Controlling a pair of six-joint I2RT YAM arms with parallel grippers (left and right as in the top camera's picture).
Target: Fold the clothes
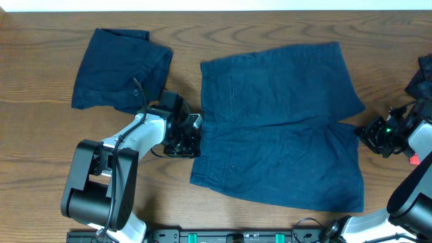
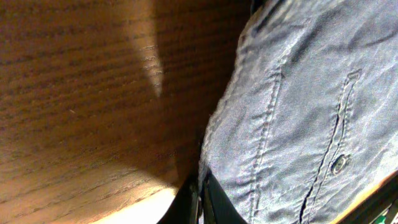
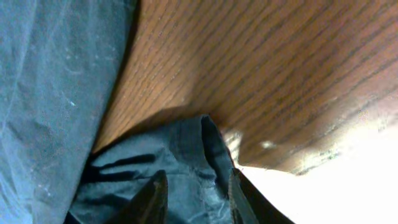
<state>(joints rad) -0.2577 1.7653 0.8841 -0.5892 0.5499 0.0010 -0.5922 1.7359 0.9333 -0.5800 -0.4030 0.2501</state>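
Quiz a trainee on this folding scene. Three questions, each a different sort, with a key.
1. True or false: in the overhead view, the folded shorts lie to the right of the spread shorts.
2. Where on the spread shorts does the left gripper sit? A) the waistband edge B) a leg hem C) the middle of the fabric
3. How many pairs of shorts lie fully within the overhead view?

Key: 1 false; 2 A; 3 two.

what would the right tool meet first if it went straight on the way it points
Likely the navy shorts: a bunched edge lies between the right tool's fingers, wooden table beyond.
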